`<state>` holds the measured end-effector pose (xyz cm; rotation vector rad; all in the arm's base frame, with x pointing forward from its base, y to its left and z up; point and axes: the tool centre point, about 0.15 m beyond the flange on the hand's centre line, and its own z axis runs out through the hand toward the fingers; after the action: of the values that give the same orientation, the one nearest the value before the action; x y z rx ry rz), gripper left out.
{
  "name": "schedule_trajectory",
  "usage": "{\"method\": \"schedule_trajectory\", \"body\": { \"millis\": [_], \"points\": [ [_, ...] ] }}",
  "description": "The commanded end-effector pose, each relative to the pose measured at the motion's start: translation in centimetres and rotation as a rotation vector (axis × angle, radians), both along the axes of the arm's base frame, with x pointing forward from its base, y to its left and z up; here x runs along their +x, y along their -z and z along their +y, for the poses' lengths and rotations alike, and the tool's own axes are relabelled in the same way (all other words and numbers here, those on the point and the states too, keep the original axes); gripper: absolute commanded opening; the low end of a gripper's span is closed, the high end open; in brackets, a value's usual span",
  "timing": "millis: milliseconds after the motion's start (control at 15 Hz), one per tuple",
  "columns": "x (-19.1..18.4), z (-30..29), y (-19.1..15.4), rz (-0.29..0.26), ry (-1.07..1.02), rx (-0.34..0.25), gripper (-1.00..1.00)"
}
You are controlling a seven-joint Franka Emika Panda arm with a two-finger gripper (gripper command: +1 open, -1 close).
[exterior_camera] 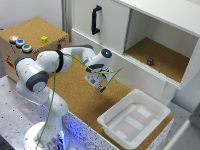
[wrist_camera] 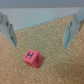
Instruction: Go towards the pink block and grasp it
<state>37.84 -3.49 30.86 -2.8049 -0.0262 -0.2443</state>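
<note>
- One pink block lies on the cork counter, dark letter H on its face
- hand hovers above it, fingers spread wide, nothing held
- block apart from both fingers
- white tub nearby in exterior view

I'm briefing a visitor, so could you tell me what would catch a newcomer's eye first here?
The white robot arm bends over the cork surface, its hand hanging open above it. In the wrist view, a pink block lies on the cork between the open fingers. A white tub sits at the exterior view's right.
</note>
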Motion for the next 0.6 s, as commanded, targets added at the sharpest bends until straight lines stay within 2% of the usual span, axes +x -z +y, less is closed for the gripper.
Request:
{"method": "schedule_trajectory", "body": {
  "millis": [0,267,533],
  "points": [
    [0.0,0.8,0.6,0.014,-0.014,0.001,1.0],
    [0.2,1.6,2.4,-0.005,-0.048,0.054,1.0],
    [-0.4,2.8,5.0,0.031,-0.079,0.023,1.0]
  ]
}}
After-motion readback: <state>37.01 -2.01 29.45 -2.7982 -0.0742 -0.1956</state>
